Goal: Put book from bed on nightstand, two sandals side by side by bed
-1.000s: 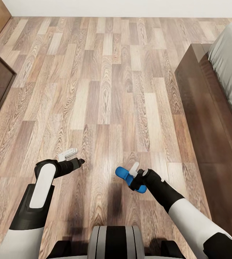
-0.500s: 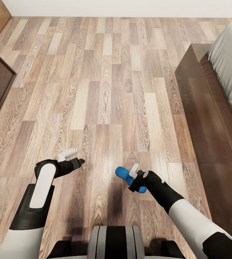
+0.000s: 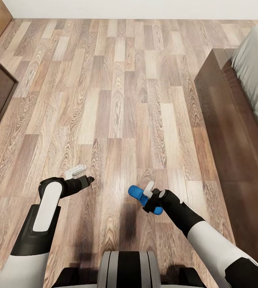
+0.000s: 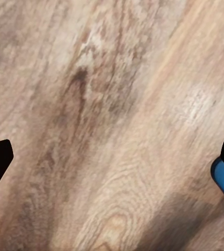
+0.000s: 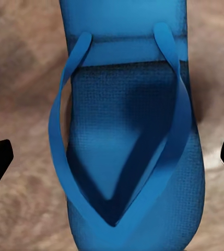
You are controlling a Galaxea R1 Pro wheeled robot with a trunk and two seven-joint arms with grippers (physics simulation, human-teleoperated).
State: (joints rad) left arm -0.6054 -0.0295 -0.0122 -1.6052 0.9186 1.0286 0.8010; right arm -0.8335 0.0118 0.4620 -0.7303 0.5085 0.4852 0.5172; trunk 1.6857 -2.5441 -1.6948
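On the wood-grain floor (image 3: 117, 100), the right tool (image 3: 151, 199) is open over a blue sandal (image 5: 127, 141) (thin straps, ribbed sole); left tool (image 3: 77, 173) spread.

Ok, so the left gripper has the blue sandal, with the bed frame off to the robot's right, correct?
Not quite: the right gripper is open over the blue sandal, as its wrist view shows. The left gripper carries nothing. The bed frame is indeed to the right.
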